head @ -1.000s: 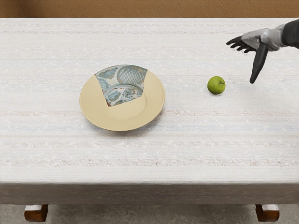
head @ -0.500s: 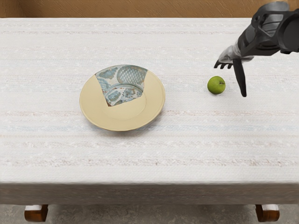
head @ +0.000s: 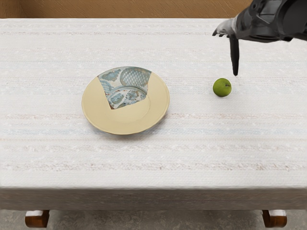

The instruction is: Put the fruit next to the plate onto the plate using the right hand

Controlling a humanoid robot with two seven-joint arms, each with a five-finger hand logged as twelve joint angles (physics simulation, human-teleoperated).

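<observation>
Your right hand point(head: 231, 32) was half hidden, arm cut off at edge; fingers apart, holding nothing. Apple point(head: 222, 87) sat on pale tablecloth point(head: 216, 143), apart from plate point(head: 96, 115).

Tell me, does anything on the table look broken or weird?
Only the plate looks odd. A blue-green patterned wedge covers its far part while the rest is plain cream, like a mismatched piece. The green apple sits whole on the table to its right. The right hand hovers near it, not touching.
</observation>
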